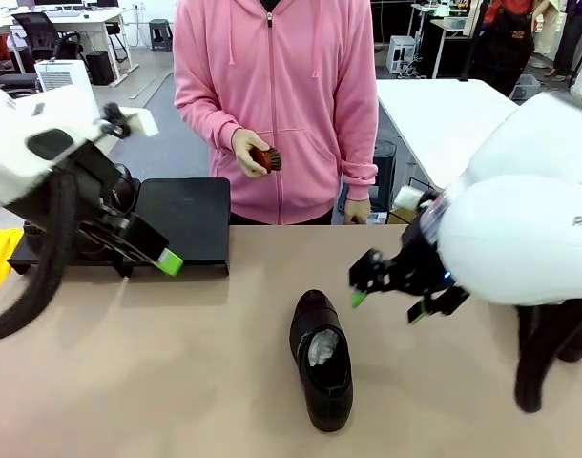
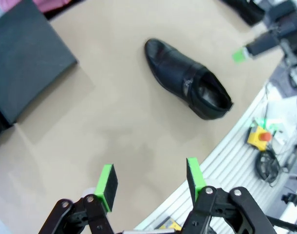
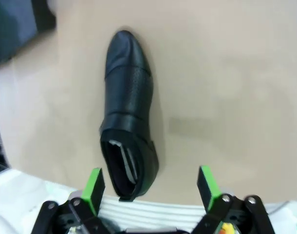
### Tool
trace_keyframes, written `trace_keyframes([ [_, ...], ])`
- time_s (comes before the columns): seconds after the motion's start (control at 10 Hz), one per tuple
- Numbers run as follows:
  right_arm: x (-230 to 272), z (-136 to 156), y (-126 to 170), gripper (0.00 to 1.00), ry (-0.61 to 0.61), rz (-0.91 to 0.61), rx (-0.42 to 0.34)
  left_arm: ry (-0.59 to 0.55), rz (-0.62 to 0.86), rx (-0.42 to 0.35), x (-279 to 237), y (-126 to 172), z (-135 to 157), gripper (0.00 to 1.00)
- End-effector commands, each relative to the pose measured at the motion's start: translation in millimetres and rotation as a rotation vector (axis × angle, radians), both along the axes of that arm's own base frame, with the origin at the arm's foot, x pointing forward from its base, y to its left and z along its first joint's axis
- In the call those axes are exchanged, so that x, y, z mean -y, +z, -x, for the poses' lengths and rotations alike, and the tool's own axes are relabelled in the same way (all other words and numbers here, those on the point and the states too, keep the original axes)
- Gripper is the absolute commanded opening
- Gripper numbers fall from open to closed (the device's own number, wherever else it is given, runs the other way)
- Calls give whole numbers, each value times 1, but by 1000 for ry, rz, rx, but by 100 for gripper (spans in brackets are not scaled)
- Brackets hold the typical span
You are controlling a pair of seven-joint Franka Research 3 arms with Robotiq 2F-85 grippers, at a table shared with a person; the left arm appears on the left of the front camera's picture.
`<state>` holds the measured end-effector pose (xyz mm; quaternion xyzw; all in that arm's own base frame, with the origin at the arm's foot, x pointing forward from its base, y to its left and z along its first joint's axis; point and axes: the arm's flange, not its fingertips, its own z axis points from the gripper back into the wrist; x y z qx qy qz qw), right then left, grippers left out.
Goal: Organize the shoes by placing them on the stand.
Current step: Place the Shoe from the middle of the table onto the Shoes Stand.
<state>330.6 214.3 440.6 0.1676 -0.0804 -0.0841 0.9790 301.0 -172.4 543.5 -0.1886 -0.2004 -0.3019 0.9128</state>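
Note:
One glossy black shoe (image 1: 322, 367) with white paper inside lies on the tan table, toe pointing away from me. It also appears in the left wrist view (image 2: 187, 80) and the right wrist view (image 3: 126, 107). My right gripper (image 1: 388, 303) hovers open just right of and above it, nothing between its fingers (image 3: 151, 187). The matte-black stand (image 1: 186, 219) sits at the table's far left, also seen as the stand (image 2: 27, 58) from the left wrist. My left gripper (image 1: 159, 256) hangs open and empty over the stand's front edge (image 2: 151, 180).
A person in a pink hoodie stands at the far side, holding a small reddish-brown brush (image 1: 265, 158) in one hand. The table's near edge (image 2: 221, 161) runs below the shoe, with cables and a yellow button box (image 2: 259, 138) beyond it.

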Motion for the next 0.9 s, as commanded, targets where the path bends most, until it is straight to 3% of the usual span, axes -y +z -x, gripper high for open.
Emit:
trace_keyframes([
  [0.0,67,30,24,100,-152,57,77,-148,-40,0,75,-12,16,74],
  [0.1,93,36,36,100,-227,72,94,-146,-117,108,113,-11,34,74],
  [0.2,112,39,44,100,-287,89,100,-111,-141,115,151,-15,52,74],
  [0.4,134,31,36,100,-381,78,58,-7,-149,5,209,-24,71,74],
  [0.5,142,24,28,100,-470,89,21,22,-236,-25,235,-29,71,74],
  [0.6,127,3,79,100,-324,76,95,95,-268,-45,256,-36,60,74],
  [0.8,127,3,79,100,-324,76,95,182,-209,-99,280,-49,37,74],
])
